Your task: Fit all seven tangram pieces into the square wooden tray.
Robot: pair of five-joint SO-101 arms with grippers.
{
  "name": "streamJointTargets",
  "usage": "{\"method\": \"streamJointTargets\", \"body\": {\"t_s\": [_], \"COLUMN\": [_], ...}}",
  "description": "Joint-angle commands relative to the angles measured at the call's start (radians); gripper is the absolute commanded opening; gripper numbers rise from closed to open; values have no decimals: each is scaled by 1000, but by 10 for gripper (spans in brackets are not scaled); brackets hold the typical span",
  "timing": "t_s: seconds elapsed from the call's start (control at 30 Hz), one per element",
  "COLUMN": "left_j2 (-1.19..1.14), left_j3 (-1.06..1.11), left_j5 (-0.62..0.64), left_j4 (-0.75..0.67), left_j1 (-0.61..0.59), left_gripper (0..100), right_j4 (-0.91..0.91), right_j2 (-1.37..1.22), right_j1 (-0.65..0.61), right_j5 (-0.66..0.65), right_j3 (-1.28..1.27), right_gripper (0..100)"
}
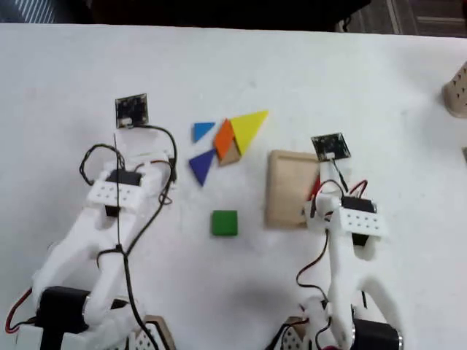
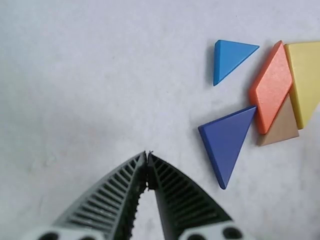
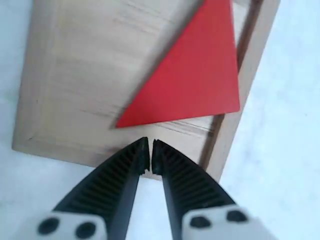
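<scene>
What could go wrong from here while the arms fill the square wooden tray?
The red triangle appears to overlap the rim of the square wooden tray, so it may not sit flat. The orange parallelogram, yellow triangle and tan triangle touch, so gripping one could push the others.

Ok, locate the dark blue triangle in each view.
High view: dark blue triangle, left of centre, beside the orange piece.
Left wrist view: the triangle ahead of the left claw, corner touching the orange piece.
Right wrist view: faces the wooden tray and red triangle instead.
Landmark: the orange piece.
</scene>
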State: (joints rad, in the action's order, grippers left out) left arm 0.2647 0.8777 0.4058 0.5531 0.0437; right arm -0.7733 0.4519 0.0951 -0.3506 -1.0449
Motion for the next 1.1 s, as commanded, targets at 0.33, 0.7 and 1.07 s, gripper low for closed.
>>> {"method": "streamJointTargets", "body": {"t_s": [0.33,0.7,1.07], "left_j2": [45,45,44], "left_j3": [-8,-8,-8], "left_j5": [-9,-9,-9], "left_j4": [-32,-32,-60], "left_j1": [-10,-10,-10], "left_gripper": [21,21,21], "right_j4": [41,150,73], "right_j2": [-240,-242,-203], "right_j1": [-21,-171,-64], "right_j5": [55,107,173], "right_j3": [207,239,255], "right_gripper": [18,18,18]}}
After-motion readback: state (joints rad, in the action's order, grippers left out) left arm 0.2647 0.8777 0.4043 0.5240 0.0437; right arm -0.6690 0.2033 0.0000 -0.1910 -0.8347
